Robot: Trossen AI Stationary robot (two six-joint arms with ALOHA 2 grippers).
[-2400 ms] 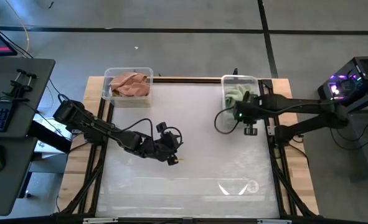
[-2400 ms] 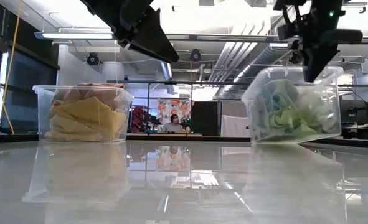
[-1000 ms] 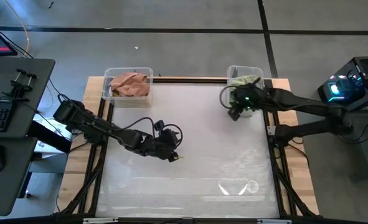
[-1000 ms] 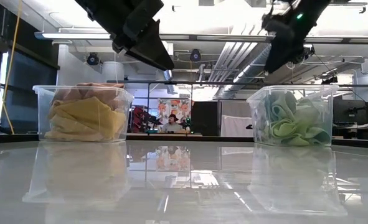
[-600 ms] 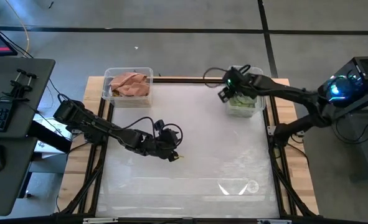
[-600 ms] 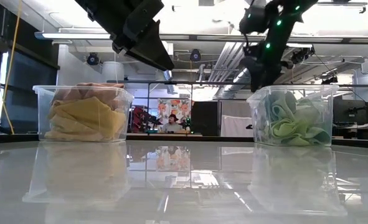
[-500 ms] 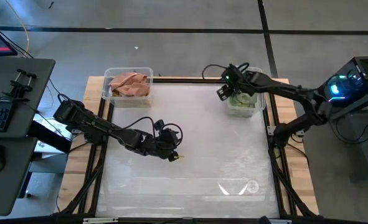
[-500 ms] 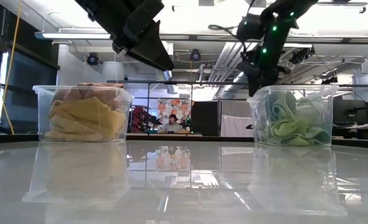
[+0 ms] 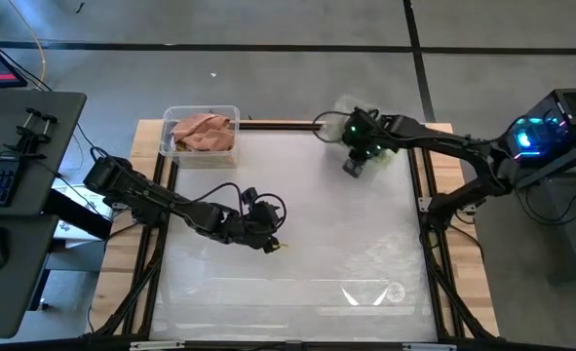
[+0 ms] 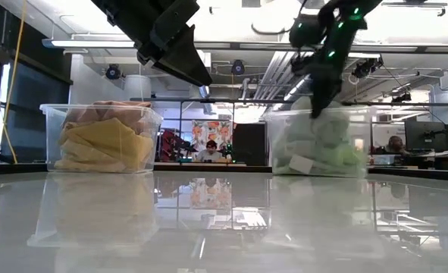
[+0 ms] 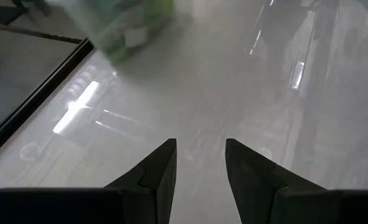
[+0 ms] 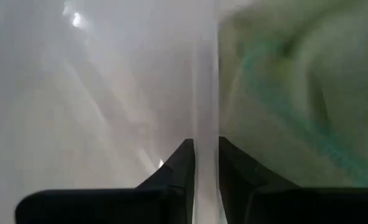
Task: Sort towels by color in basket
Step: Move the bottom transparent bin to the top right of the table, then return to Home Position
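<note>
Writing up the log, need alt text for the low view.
The right gripper grips the rim of a clear bin of green towels at right. At left stands a bin of yellow and peach towels; the left arm hangs above.

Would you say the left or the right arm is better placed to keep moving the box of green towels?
The right. Its gripper is clamped on the wall of the box of green towels at the table's far side, while the left gripper hangs open over mid-table, away from both boxes.
</note>
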